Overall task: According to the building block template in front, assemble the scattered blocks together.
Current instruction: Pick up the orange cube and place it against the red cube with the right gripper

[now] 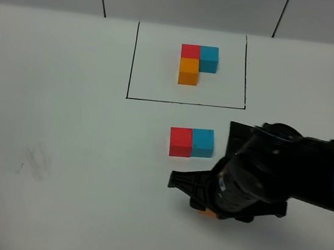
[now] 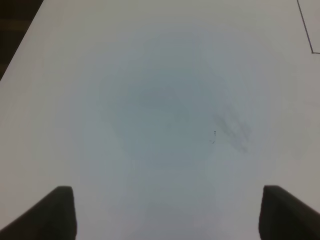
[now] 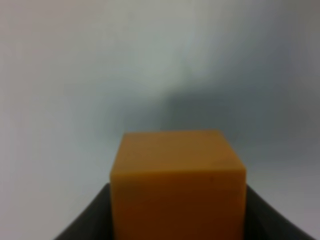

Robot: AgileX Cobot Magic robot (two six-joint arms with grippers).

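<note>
A white counter [image 1: 63,117] seen from a high camera, with a thin black drawn rectangle [image 1: 190,66] at its far side. Inside the rectangle sits the building block template [image 1: 197,63]: a red cube and a sky-blue cube side by side, with an orange cube joined to the near face of the red one, making an L. Just outside the near edge of the rectangle, a loose red block [image 1: 181,141] and a loose sky-blue block [image 1: 203,142] stand touching each other, red on the left, blue on the right. The right arm, dark and bulky, reaches in from the right and covers the counter just nearer than this pair. Its right hand [image 1: 208,207] is low over the counter, and only a sliver of the orange block [image 1: 207,213] shows beneath it in the high view. The right wrist camera shows that orange block [image 3: 177,185] filling the gap between the two dark fingers [image 3: 87,220], which press against its sides, so this hand is closed on the orange block. The red and blue pair lie beyond this hand, toward the template and slightly to its left. The left hand [image 2: 167,212] is spread wide over bare counter, with nothing between its fingertips; a faint grey smudge [image 2: 232,131] lies ahead of it.
</note>
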